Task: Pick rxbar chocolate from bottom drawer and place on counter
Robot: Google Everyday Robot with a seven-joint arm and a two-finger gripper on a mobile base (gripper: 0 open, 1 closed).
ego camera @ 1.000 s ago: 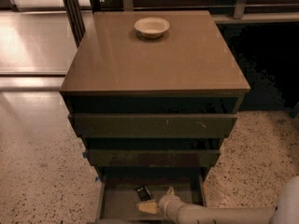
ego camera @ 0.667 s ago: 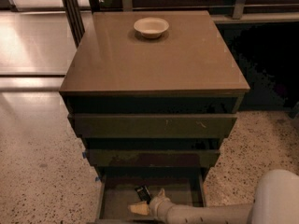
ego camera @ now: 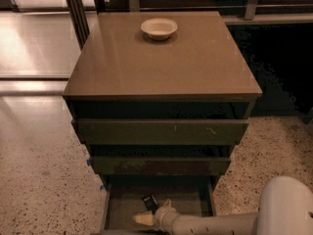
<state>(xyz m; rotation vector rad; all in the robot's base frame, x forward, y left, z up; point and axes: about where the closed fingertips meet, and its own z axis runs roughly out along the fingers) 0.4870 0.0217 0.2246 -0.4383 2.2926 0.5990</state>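
Note:
The rxbar chocolate, a small black bar with white marks, lies on the floor of the bottom drawer, which is pulled out at the bottom of the view. My gripper reaches into this drawer from the right, low over its floor. It is open, with one cream fingertip in front of the bar and the other just right of it. The bar lies free between them. The tan counter tops the cabinet above.
A white bowl stands at the back of the counter. Two wider drawers jut out above the bottom one. My white arm fills the lower right corner. Speckled floor surrounds the cabinet; dark railings and posts stand behind.
My gripper has slid left along the drawer floor, closer around the bar. My arm's white elbow has come further into view at the lower right.

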